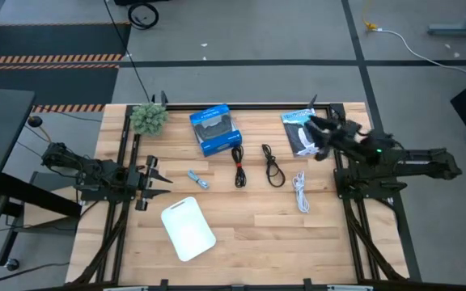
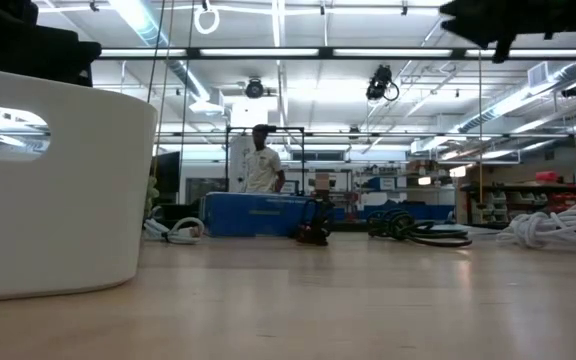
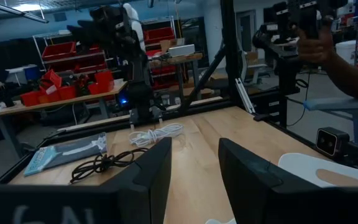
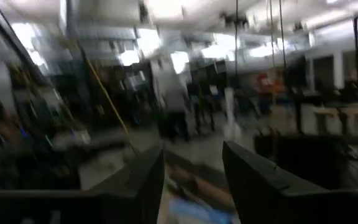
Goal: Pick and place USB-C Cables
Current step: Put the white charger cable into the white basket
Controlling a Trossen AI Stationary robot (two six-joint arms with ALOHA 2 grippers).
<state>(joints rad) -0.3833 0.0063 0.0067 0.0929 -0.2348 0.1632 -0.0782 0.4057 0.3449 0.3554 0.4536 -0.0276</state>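
I see four USB-C Cables on the worktop: two black, one white, one pale blue-grey. My right gripper hangs over the flat packet, fingers apart, empty. My left gripper waits near the white tray, fingers apart, empty.

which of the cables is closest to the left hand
The pale blue-grey cable: the shortest one, lying just right of the left hand and above the white tray. The black and white cables lie farther right.
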